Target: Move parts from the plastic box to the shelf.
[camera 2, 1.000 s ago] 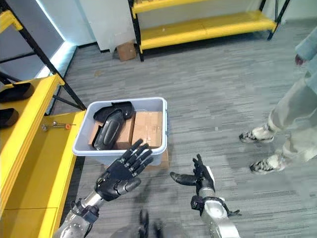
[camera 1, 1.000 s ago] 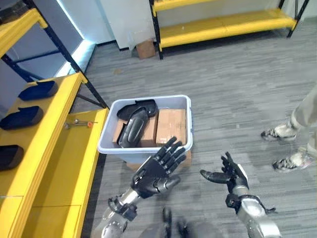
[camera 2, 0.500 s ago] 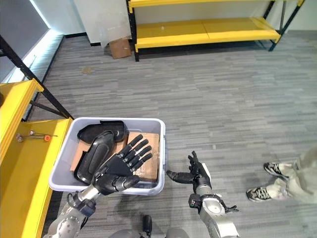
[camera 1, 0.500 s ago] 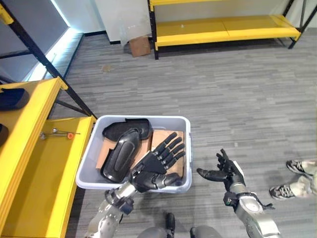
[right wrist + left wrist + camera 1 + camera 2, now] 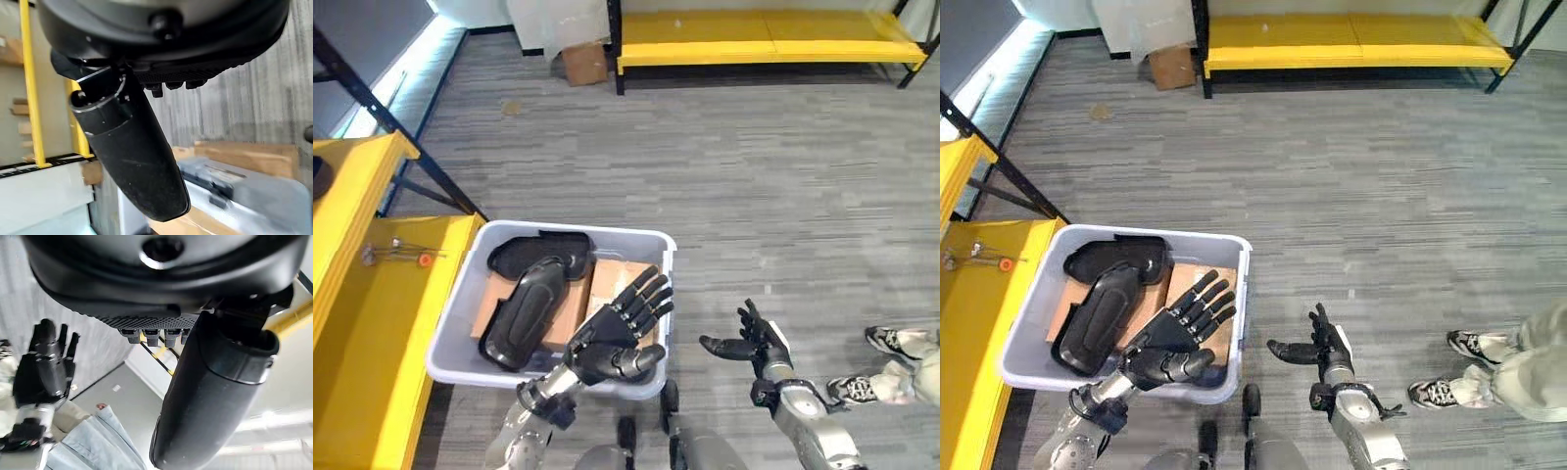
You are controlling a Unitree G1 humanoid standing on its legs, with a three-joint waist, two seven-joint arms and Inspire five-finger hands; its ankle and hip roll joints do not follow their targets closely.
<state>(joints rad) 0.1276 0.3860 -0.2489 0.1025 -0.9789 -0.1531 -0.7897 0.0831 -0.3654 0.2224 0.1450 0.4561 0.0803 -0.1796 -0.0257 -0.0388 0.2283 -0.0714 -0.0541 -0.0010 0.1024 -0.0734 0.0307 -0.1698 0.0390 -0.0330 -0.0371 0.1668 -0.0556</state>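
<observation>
Inside the plastic box, two black parts lie on cardboard. Left hand hovers open at its 5 o'clock corner; right hand open, empty.

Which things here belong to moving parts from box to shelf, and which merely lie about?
Job: plastic box; two black parts inside it; yellow shelf; left hand and right hand, both open and holding nothing.

Lying about: cardboard box; far yellow rack; person's shoes.
</observation>
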